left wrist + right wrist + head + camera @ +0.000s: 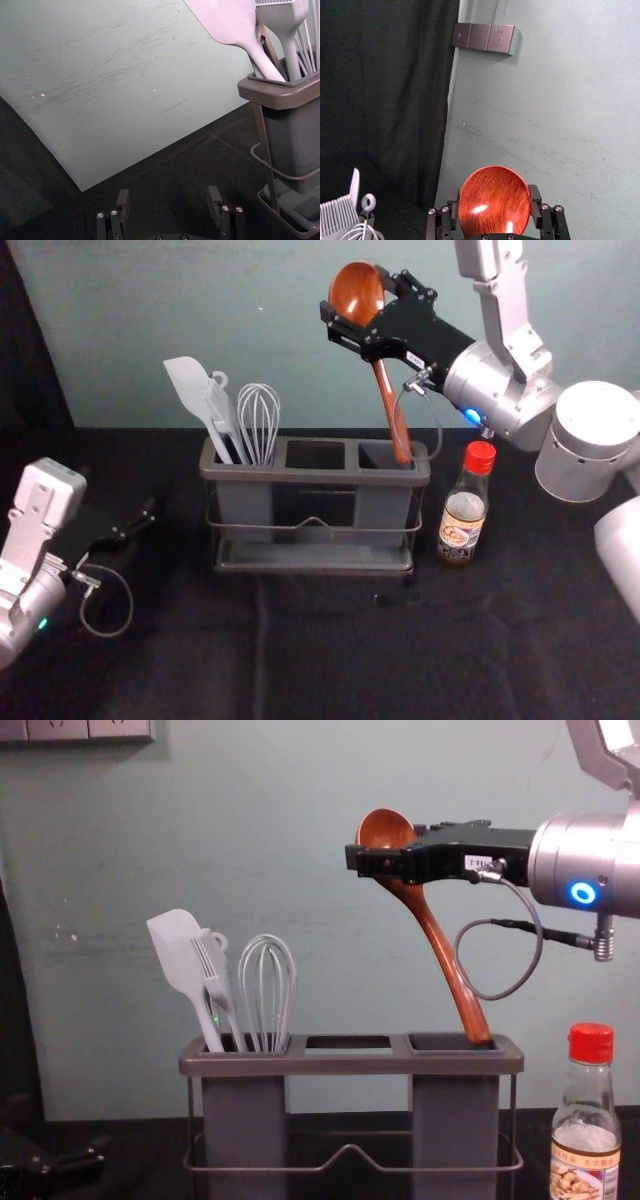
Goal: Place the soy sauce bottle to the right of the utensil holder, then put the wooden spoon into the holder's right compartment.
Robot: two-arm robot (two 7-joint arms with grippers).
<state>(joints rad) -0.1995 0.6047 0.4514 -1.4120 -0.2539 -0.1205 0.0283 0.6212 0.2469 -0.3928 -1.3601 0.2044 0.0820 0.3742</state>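
My right gripper (352, 302) is shut on the bowl of the wooden spoon (388, 400), above the holder's right side. In the right wrist view the spoon's bowl (494, 200) sits between the fingertips of the right gripper (494, 202). The handle slants down, its lower end at the right compartment's opening (450, 1042); how deep it reaches I cannot tell. The utensil holder (315, 477) stands upright. Just right of it, apart, the red-capped soy sauce bottle (464, 510) stands upright. My left gripper (135, 525) is parked at the left, open in the left wrist view (169, 200).
A spatula (180, 955), a fork-like utensil (213, 970) and a whisk (267, 990) stand in the holder's left compartment. The middle compartment (315, 455) holds nothing visible. A pale green wall (270, 330) rises behind the black-covered table (320, 660).
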